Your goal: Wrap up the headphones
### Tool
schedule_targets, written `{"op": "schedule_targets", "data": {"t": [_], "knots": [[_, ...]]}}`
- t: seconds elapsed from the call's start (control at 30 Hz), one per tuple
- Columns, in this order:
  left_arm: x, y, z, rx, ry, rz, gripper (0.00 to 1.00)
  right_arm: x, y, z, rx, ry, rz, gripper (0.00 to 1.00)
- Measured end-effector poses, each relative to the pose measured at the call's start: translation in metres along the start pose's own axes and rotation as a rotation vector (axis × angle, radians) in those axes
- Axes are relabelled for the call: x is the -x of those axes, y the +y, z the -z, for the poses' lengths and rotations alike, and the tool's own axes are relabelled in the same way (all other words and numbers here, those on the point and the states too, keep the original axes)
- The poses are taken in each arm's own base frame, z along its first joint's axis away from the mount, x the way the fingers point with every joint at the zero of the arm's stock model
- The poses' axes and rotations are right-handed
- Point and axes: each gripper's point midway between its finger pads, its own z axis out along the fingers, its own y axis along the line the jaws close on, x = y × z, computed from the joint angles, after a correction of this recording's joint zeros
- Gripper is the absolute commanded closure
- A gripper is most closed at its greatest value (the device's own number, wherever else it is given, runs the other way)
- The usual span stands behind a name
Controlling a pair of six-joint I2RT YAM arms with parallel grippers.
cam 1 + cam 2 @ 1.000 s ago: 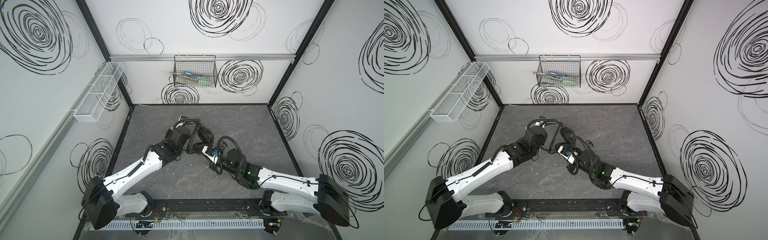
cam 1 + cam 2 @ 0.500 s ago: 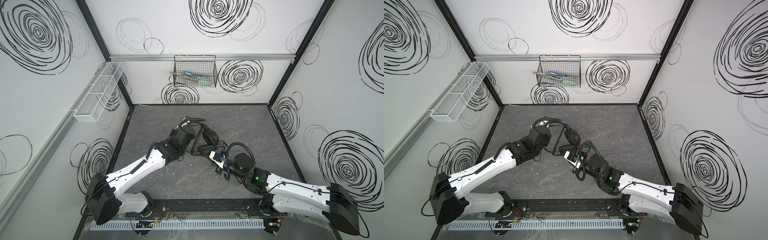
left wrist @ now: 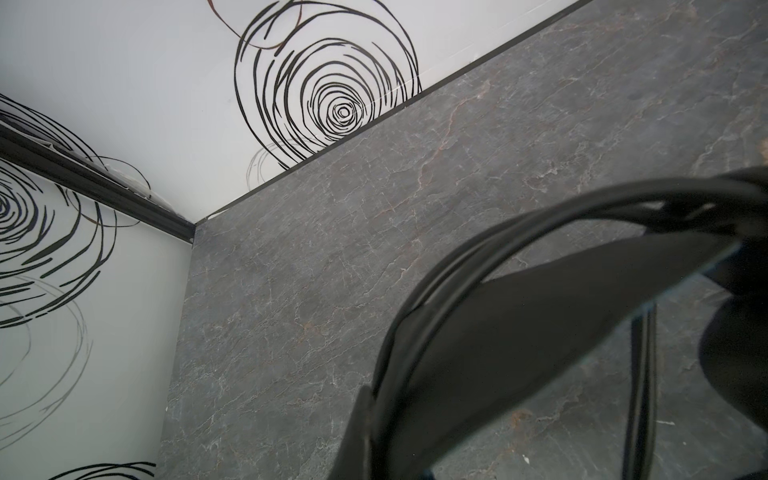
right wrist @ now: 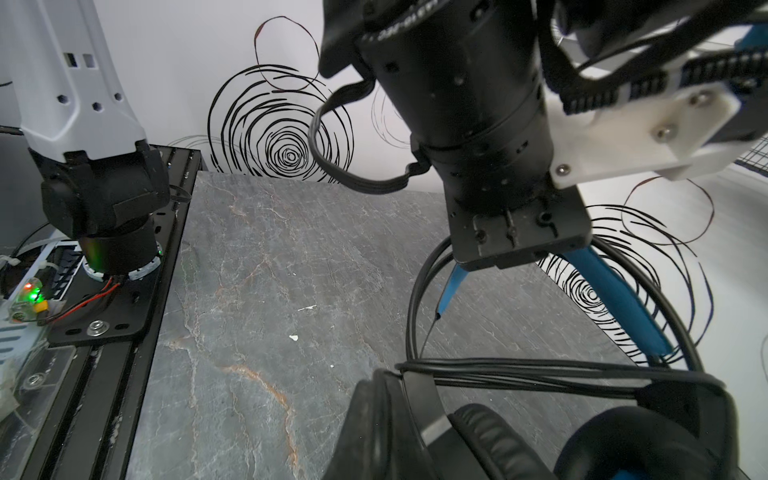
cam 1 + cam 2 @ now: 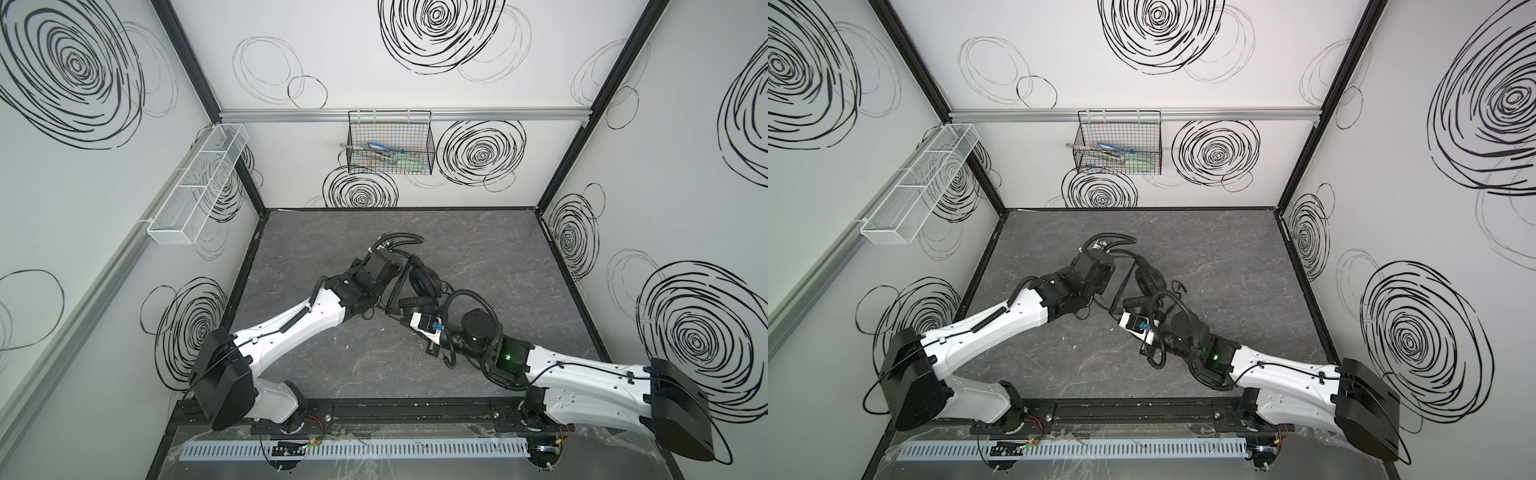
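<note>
Black on grey stone-look tabletop [image 5: 498,249]: the headphones [image 5: 424,282] are about dead centre, held between both arms. I cannot tell whether the cups touch the surface.

- Left arm comes in from 7 o'clock. The left end effector [image 4: 498,257] is pressed together on the top of the headband, where the blue inner strap [image 4: 619,303] passes under it. The arch hangs from that grip.
- Right arm comes in from 4 o'clock. The right end effector [image 5: 397,316] is pressed together at the cup on the 6 o'clock side. It looks to be pinching the cable [image 4: 540,368], though the contact itself is partly hidden.
- In the right wrist view several strands of cable lie side by side, drawn taut across the frame just above the padded earcup [image 4: 498,440]. More strands curve up toward the headband.

Progress, as a judgement: wrapping is well under way, with a few turns already laid on. It is not finished. A loose tail of cable [image 5: 1177,286] lies on the tabletop at about 3 o'clock of the cups. Left to do: take up that tail, secure the end and set the headphones down.
</note>
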Motion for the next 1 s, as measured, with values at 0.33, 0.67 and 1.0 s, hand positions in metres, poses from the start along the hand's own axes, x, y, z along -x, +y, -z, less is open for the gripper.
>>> {"op": "schedule_targets", "data": {"t": [0.33,0.67,1.0], "knots": [[-0.006,-0.013,0.015,0.019,0.002,-0.132,1.0,-0.01,-0.028,0.001,-0.152,0.053,-0.004,1.0],[-0.014,0.003,0.038,0.039,-0.017,-0.176,1.0,-0.018,-0.042,0.003,-0.22,0.087,-0.008,0.97],[-0.018,0.006,0.039,0.048,-0.026,-0.202,1.0,-0.031,-0.048,0.003,-0.242,0.139,0.012,0.97]]}}
